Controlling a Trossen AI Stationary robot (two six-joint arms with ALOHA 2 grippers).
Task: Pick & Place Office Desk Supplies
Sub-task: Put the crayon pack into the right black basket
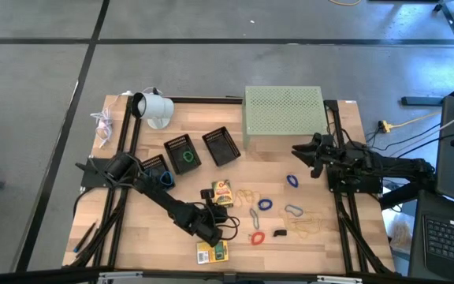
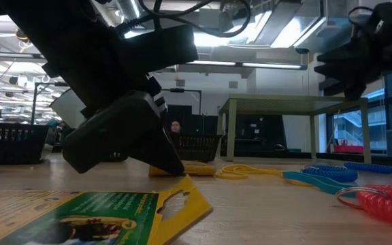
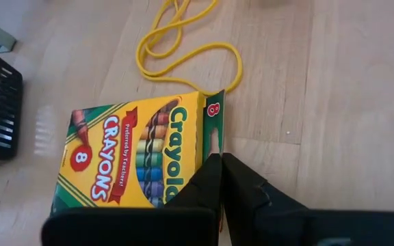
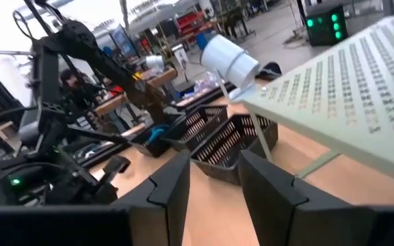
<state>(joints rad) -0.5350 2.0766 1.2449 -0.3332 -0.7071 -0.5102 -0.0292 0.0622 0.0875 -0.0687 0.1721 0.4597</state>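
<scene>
The left gripper (image 3: 221, 179), jaws closed and empty, is touching the edge of a yellow cardboard crayon box (image 3: 139, 156) at table centre, with a yellow rubber-band loop (image 3: 183, 48) lying just beyond it. A second yellow packet (image 1: 211, 252) is lying at the near edge. The right gripper (image 4: 214, 181), jaws parted and empty, is hovering beside the pale green perforated stand (image 1: 284, 110), with black mesh baskets (image 1: 202, 149) sitting left of it.

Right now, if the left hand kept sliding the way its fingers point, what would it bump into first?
Probably the yellow Crayola crayon box, lying on the table just ahead of the shut left hand; its tips seem to touch the box's edge.
</scene>
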